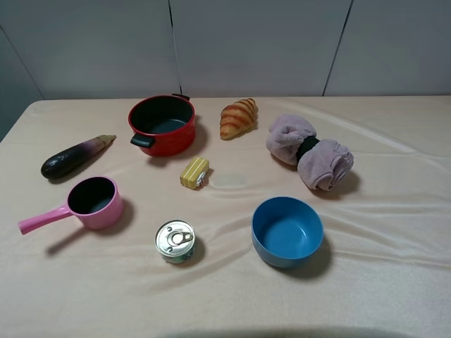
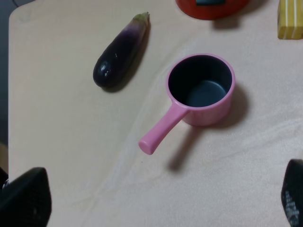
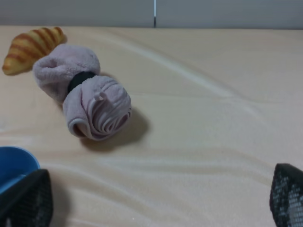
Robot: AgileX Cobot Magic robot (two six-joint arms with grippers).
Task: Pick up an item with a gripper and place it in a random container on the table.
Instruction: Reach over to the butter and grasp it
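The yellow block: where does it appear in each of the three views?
Exterior high: the yellow block lies near the table's middle, just in front of the red pot.
Left wrist: only part of it shows, cut by the picture's edge.
Right wrist: not in view.
Shared landmark: the red pot, beside the block in both views.

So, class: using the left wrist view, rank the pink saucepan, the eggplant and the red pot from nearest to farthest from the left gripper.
1. Pink saucepan: mid-view, its handle pointing toward the left gripper, whose jaws stand wide apart.
2. Eggplant: beyond the saucepan's handle, off to one side.
3. Red pot: farthest, cut off at the frame's far edge.
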